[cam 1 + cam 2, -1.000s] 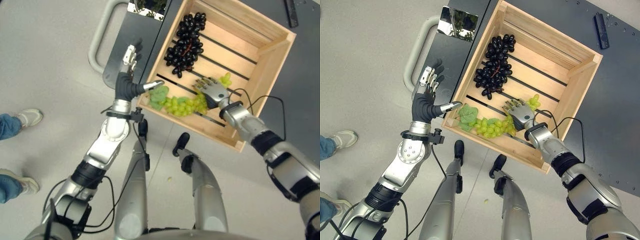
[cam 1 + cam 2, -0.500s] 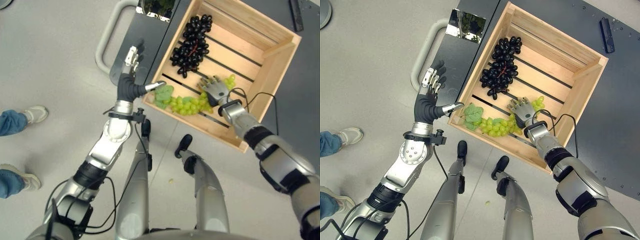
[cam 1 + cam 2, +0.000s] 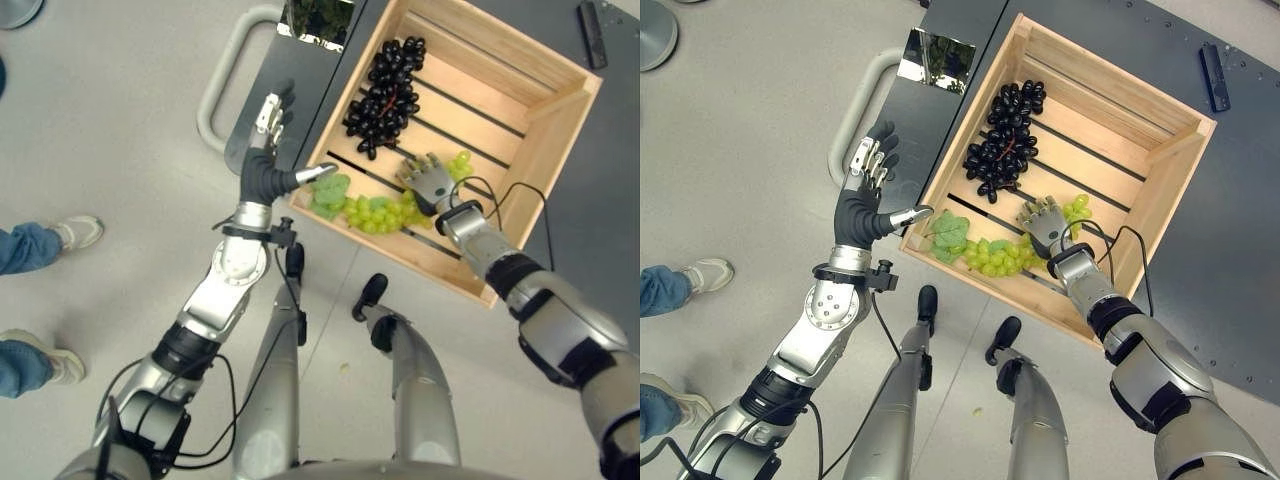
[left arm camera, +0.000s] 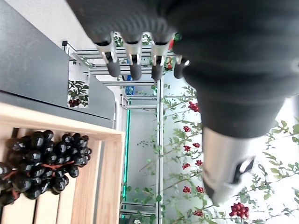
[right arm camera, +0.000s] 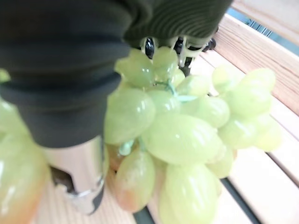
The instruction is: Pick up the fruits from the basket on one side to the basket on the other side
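Resting my right hand (image 3: pixel 1043 222) on the green grapes (image 3: pixel 992 255), I have them along the near edge of the wooden crate (image 3: pixel 1160 205), towards its near left corner, with their leaves (image 3: pixel 949 231) at that end. In the right wrist view the fruit bulges right against my palm cover, yet my fingers there are mostly hidden behind it, so I cannot tell whether they have closed on anything.

I judge this bunch light, soft and loose: single grapes would bruise under a squeeze or pull off the stalk, and the skins look smooth enough to slip. The safest hold, I think, is a cradling one under the thick middle of the cluster, or a pinch on the stalk, never on one grape.

The black grapes (image 3: pixel 385 92) lie further in, towards the far left corner.

My left hand (image 3: pixel 263 165) hangs outside the crate's left edge, fingers straight and spread, holding nothing.

I can read no labels or writing.
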Motion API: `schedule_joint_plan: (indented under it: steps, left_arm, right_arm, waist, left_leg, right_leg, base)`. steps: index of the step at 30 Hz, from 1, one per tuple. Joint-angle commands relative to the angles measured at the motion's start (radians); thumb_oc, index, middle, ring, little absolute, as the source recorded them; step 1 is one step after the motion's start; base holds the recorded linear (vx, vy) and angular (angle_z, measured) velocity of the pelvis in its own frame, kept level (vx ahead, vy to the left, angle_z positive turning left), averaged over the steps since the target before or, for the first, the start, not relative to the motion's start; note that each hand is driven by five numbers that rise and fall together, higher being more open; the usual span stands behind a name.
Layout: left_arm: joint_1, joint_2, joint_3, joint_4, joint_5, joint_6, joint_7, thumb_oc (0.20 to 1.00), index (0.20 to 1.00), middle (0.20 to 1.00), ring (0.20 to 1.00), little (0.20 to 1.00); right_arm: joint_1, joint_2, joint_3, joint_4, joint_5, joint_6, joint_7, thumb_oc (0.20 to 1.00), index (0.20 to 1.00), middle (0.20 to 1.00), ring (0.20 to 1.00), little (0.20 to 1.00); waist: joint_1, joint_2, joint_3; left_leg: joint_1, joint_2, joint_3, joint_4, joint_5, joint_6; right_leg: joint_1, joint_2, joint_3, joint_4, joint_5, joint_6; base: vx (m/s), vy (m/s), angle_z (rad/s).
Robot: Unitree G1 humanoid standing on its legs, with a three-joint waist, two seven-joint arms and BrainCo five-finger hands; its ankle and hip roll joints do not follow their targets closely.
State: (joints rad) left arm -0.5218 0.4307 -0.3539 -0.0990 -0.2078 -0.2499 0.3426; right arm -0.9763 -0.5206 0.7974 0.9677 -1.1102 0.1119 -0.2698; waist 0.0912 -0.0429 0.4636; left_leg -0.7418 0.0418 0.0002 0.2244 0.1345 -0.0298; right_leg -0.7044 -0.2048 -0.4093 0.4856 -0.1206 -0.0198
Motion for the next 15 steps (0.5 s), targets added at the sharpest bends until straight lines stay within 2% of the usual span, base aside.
schedule_joint_plan:
  steps: [1, 15]
  left_arm:
    - [-0.033, -0.019, 0.018, -0.119, 0.049, -0.029, -0.012, 1.000, 1.000, 1.000, 1.000, 1.000]
    - [-0.025, -0.018, 0.055, -0.124, 0.072, -0.006, 0.005, 1.000, 1.000, 1.000, 1.000, 1.000]
  right_arm:
    - [0.098, 0.036, 0.128, 0.216, -0.016, -0.039, 0.210, 0.200, 0.200, 0.200, 0.200, 0.200]
    - [0.045, 0.026, 0.120, 0.024, 0.014, -0.062, 0.245, 0.200, 0.200, 0.200, 0.200, 0.200]
  waist:
    - [0.006, 0.033, 0.056]
    - [-0.011, 0.012, 0.056]
  left_leg:
    - [-0.002, 0.005, 0.018, 0.072, -0.106, -0.010]
    - [-0.012, 0.010, 0.027, 0.068, -0.106, -0.010]
  right_leg:
    - [0.066, -0.043, 0.019, -0.185, 0.118, 0.160]
    - [0.047, -0.040, 0.030, -0.187, 0.120, 0.159]
  base:
    - [0.00, 0.000, 0.00]
    - [0.00, 0.000, 0.00]
